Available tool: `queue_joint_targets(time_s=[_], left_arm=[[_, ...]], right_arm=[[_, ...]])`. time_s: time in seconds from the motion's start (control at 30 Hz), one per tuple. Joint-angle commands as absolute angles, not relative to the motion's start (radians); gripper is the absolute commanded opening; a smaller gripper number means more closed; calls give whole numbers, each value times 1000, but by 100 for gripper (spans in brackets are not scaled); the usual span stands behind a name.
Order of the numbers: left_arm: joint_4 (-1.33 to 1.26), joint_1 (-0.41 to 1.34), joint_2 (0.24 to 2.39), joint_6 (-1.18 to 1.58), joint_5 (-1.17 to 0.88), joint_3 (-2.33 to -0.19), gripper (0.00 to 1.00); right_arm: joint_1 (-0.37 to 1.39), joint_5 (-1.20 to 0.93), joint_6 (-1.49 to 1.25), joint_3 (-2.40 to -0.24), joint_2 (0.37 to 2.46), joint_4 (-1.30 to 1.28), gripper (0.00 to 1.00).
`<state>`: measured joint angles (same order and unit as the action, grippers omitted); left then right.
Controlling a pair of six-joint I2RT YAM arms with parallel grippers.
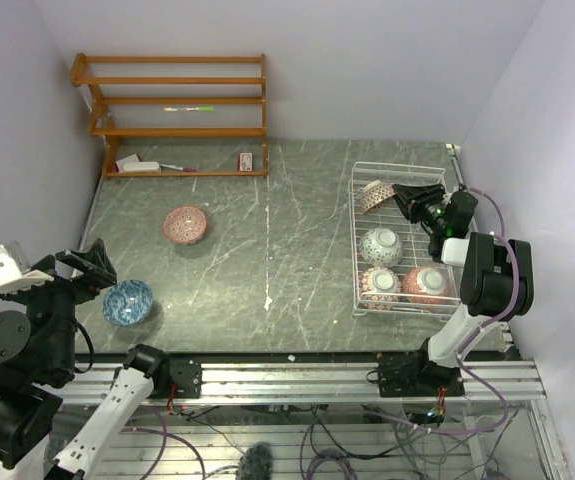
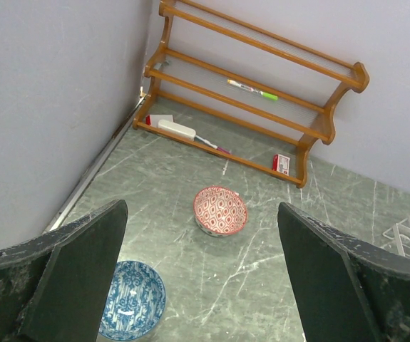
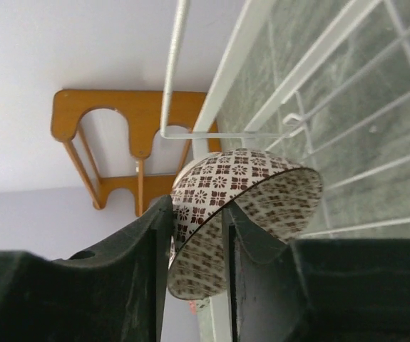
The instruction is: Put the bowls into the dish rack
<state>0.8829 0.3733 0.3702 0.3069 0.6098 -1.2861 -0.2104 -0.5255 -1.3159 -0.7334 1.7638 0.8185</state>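
The white wire dish rack (image 1: 359,205) stands at the right and holds three bowls face down: a grey-patterned one (image 1: 381,245), one at the near left (image 1: 379,285) and a red one (image 1: 426,285). My right gripper (image 1: 399,197) is opening at the rim of a brown-patterned bowl (image 1: 375,194), tilted over the rack's far end; in the right wrist view the bowl (image 3: 247,189) sits between my fingers (image 3: 147,249) above the rack wires (image 3: 319,107). A red bowl (image 1: 184,224) (image 2: 220,210) and a blue bowl (image 1: 128,301) (image 2: 130,299) stand on the table. My left gripper (image 1: 87,268) (image 2: 201,285) is open and empty above the blue bowl.
An orange-brown wooden shelf unit (image 1: 177,115) stands at the back left, with a marker (image 2: 251,90) and small items on it. Walls close in the left and right sides. A metal rail (image 1: 297,375) runs along the near edge.
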Motion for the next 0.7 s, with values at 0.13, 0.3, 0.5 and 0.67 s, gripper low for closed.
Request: queue_joint_targets(time_s=[0.13, 0.3, 0.5, 0.67], left_arm=[[872, 385, 355, 304, 624, -1272, 98], [871, 385, 357, 303, 623, -1273, 97], [870, 385, 354, 305, 620, -1270, 98], [871, 385, 354, 304, 618, -1274, 98]], right_arm=[[-231, -476, -1205, -690, 1773, 598, 33], [-236, -467, -1182, -695, 1763, 562, 33], [-240, -444, -1144, -704, 1722, 511, 34], [-241, -407, -1074, -737, 1669, 427, 38]])
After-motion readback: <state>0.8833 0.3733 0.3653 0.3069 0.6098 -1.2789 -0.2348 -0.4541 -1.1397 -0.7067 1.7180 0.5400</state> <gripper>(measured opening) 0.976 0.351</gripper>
